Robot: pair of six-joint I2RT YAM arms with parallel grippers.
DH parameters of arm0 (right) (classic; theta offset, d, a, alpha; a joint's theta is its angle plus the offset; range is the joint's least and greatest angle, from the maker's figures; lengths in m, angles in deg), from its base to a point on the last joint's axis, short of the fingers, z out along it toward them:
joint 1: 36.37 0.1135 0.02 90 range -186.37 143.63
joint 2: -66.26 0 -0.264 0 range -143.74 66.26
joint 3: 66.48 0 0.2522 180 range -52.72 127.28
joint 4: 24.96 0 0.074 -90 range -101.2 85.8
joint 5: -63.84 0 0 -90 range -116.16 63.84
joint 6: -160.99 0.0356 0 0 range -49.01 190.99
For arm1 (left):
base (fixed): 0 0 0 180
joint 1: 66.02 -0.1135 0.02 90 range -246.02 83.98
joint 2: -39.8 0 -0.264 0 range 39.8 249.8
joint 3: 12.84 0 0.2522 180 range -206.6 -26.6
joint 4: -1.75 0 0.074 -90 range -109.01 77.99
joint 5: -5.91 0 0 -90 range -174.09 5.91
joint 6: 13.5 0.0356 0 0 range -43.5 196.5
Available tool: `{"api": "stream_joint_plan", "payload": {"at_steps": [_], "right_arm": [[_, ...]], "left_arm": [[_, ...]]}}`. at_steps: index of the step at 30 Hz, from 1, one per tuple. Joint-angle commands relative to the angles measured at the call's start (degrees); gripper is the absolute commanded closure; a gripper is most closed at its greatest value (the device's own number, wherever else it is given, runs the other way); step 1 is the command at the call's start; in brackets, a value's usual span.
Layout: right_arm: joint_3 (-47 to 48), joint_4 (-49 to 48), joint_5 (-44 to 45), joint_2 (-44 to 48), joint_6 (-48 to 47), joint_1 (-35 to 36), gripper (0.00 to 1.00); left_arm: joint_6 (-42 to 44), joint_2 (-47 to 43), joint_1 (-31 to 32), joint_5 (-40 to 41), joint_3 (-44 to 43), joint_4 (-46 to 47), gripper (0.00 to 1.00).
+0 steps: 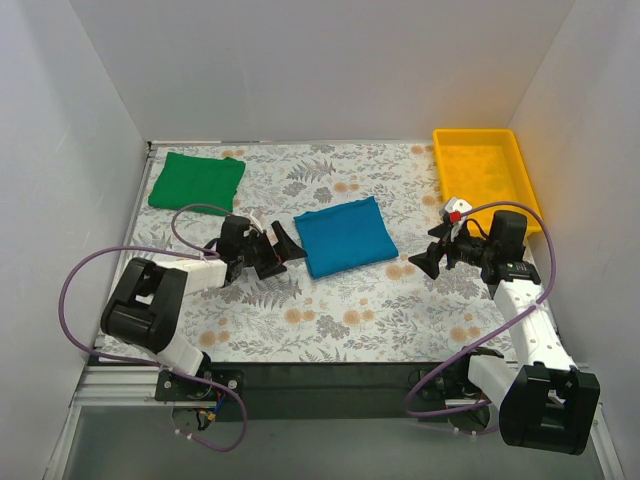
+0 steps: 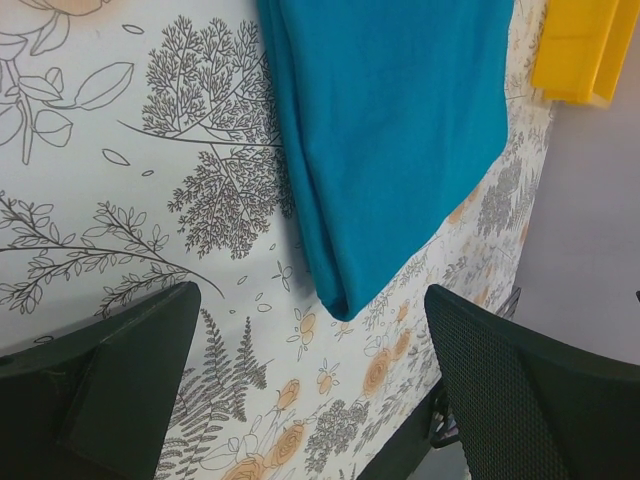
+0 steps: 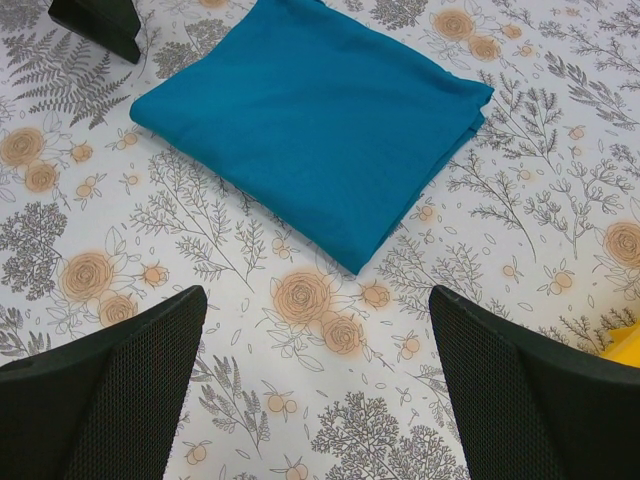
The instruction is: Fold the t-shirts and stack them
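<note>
– Teal-blue t-shirt (image 1: 345, 236) first: where does it lie from each arm?

– Folded flat in the middle of the floral surface (image 1: 330, 320), between the two arms. The left jaws stand just beside its left edge, spread wide and holding nothing. The right jaws are just as wide and empty, near its right edge but with a strip of bare surface between.

– So the left is nearer?

– By a little, yes. In the left wrist view the shirt's near corner points straight into the gap between the fingers (image 2: 120, 390).

– And its long axis?

– The folded pad is close to square, a touch longer left to right. It is turned slightly, so its left edge runs slanted across the left jaws' line of approach.

– The green t-shirt (image 1: 197, 181)?

– Folded too, at the far left corner, well apart from the teal one and on the left arm's side. The yellow tray (image 1: 485, 175) sits far right, apart from both.

– Then only stacking remains?

– I'd judge so: both look folded, and neither lies on the other.
</note>
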Motion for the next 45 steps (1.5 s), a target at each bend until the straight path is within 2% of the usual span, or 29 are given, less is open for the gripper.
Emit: {"api": "stream_joint_plan", "payload": {"at_steps": [1,29,34,39,45], "right_arm": [[0.18,-1.65,-0.83,-0.14,-0.71,-0.26,0.02],[0.09,-1.65,-0.83,-0.22,-0.8,-0.26,0.02],[0.09,-1.65,-0.75,-0.14,-0.8,-0.26,0.02],[0.09,-1.65,-0.75,-0.14,-0.8,-0.35,0.02],[0.09,-1.56,-0.66,-0.05,-0.8,-0.43,0.02]], "left_arm": [[0.29,1.01,0.46,-0.05,-0.7,-0.25,0.05],[-1.38,7.51,1.61,-0.05,-3.07,2.65,0.05],[-2.61,11.03,1.61,6.35,-6.75,0.28,0.06],[-3.23,16.29,1.61,11.9,-15.0,-5.95,0.17],[-2.96,19.72,1.52,19.64,-21.69,-14.21,0.2]]}}
